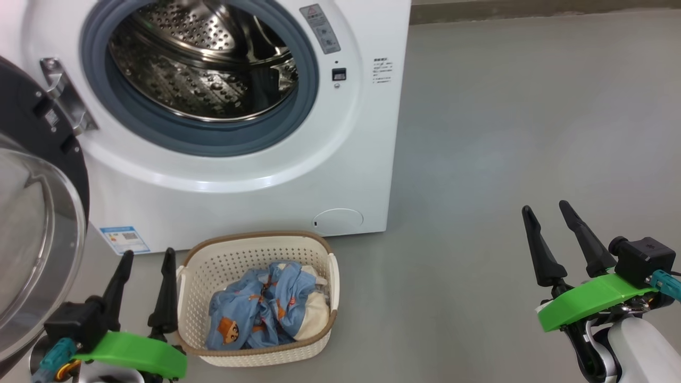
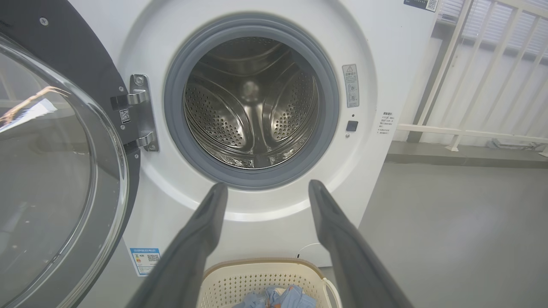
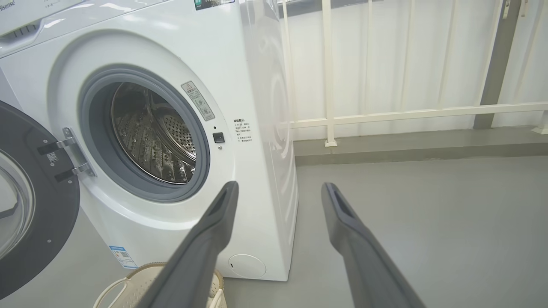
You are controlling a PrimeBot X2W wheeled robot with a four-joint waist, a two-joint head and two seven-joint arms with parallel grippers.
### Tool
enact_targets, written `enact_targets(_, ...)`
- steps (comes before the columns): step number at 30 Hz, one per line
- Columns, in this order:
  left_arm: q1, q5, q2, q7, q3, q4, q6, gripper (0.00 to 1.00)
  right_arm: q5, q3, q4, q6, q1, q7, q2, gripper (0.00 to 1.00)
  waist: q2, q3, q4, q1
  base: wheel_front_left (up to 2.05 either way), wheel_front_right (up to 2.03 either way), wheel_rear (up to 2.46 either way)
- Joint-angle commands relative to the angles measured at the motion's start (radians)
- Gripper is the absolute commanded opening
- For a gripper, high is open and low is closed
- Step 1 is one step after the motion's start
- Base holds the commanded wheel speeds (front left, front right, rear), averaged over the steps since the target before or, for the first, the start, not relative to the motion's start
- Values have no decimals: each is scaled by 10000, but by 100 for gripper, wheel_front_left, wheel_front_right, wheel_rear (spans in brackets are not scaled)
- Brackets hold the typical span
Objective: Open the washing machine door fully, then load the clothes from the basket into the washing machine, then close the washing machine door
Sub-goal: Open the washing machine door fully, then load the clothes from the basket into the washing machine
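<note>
Left gripper (image 1: 148,254): its two dark fingers are spread wide with nothing between them, tips up, just beside the basket (image 1: 234,266) at its 9 o'clock. Right gripper (image 1: 545,206): likewise spread and empty, well apart over bare floor (image 1: 479,133) at the basket's 3 o'clock. The clothes (image 1: 260,308) lie inside the basket as a loose crumpled bundle, blue printed cloth on top, a cream piece showing toward 4 o'clock. I judge them light, soft and limp. They should sag and trail when lifted, and a loose end could drape over the basket's edge. Likely best hold: pinch deep into the raised fold at the heap's middle, so both pieces come up together. The basket sits on the floor near the washing machine (image 1: 351,159), at 6 o'clock under the drum (image 1: 202,69), which looks empty. The washing machine door (image 1: 37,213) is swung out at 9 o'clock and appears fully open.
</note>
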Motion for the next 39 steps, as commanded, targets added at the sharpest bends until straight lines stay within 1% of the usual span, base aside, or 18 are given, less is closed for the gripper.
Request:
enact_targets(1, -96, 68, 262, -158, 335, -108, 67, 100, 49, 119, -224, 56, 11, -122, -145, 100, -1, -69, -110, 1, 0, 0, 0)
enact_targets(39, -155, 238, 24, -387, 520, 216, 60, 100, 24, 78, -245, 56, -103, -122, -116, 100, -1, -1, 54, 1, 0, 0, 0)
